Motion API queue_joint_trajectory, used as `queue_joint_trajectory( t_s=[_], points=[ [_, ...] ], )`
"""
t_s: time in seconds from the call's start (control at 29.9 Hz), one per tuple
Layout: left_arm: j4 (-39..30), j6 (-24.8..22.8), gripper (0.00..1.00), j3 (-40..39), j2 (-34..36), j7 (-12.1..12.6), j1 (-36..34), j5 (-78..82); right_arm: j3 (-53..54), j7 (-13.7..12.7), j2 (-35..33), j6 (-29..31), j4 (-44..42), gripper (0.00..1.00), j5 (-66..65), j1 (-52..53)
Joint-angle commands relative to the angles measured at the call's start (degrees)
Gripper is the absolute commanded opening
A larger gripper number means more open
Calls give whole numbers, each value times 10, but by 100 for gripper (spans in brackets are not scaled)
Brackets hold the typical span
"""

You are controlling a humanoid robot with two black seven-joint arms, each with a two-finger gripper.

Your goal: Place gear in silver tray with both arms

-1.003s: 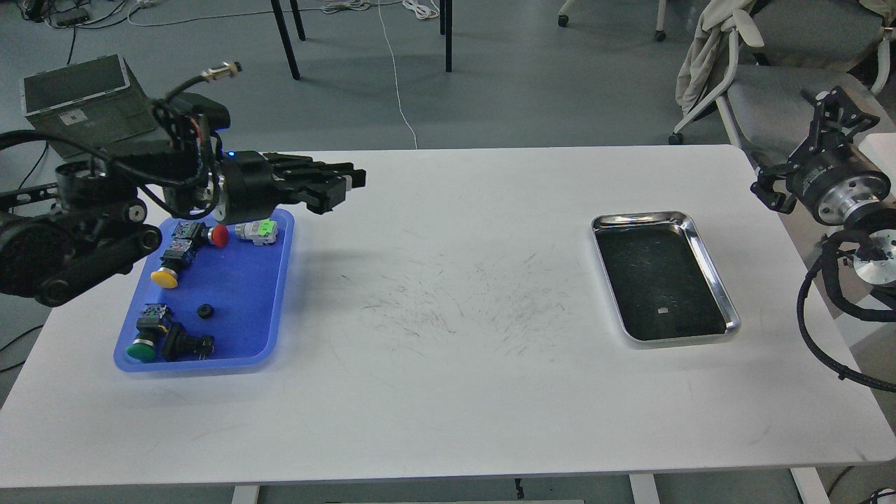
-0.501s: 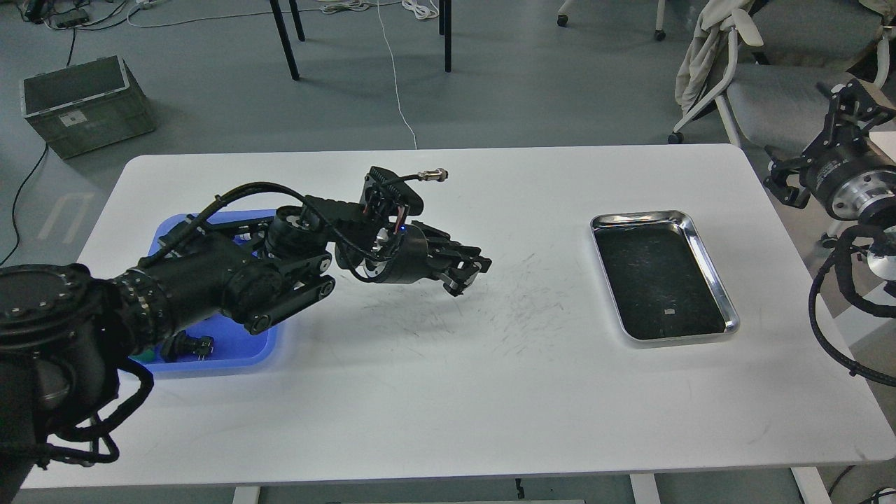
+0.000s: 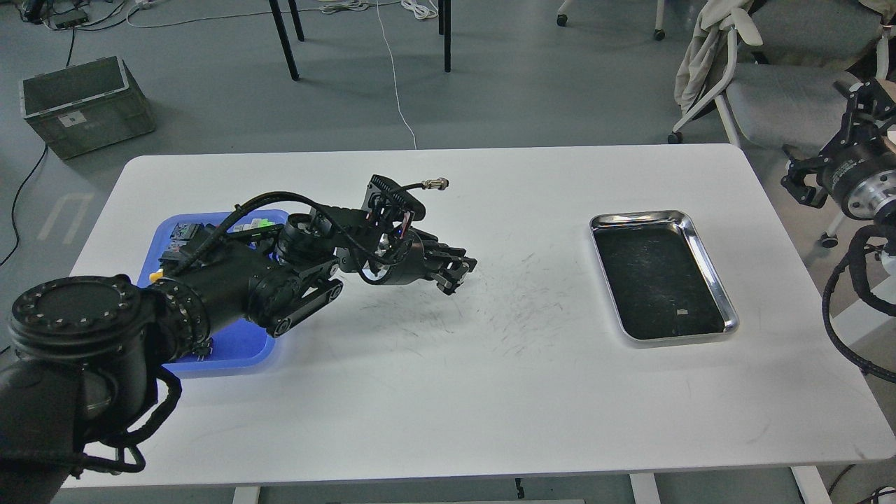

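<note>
Polished steel, the silver tray [image 3: 702, 260] lies on the right part of the white table [image 3: 448, 392], well apart from the left gripper [image 3: 455, 269], which hangs low over the scuffed tabletop near the middle; whether its dark fingers are apart cannot be told. Behind the left arm sits a blue tray [image 3: 241, 346]. The right gripper [image 3: 815, 183] stays off the table's right edge, its state also unclear

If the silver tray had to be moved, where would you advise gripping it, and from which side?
Grip the raised rim of the silver tray on its long right side, coming from the right: it lies flat, so only the rim offers purchase, and the right gripper is nearest.
</note>
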Motion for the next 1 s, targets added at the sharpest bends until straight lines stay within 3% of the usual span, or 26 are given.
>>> queue_joint_trajectory(
  t_s=[0.0,0.27,0.7,0.84,0.97],
  points=[
    [-18,1,6,-1,0,0,-2,-4,1,0,4,1,-12,100,0,0],
    [-93,19,6,-1,0,0,1,1,1,-1,15,12,-28,100,-1,1],
    [-100,19,8,-3,0,0,12,-4,-1,-1,17,16,-35,100,-10,1],
    [-101,19,13,-4,0,0,17,-5,-1,-1,17,16,-34,100,-10,1],
    [-103,19,26,-5,0,0,18,-20,-1,-1,17,16,-34,100,-11,1]
  ],
)
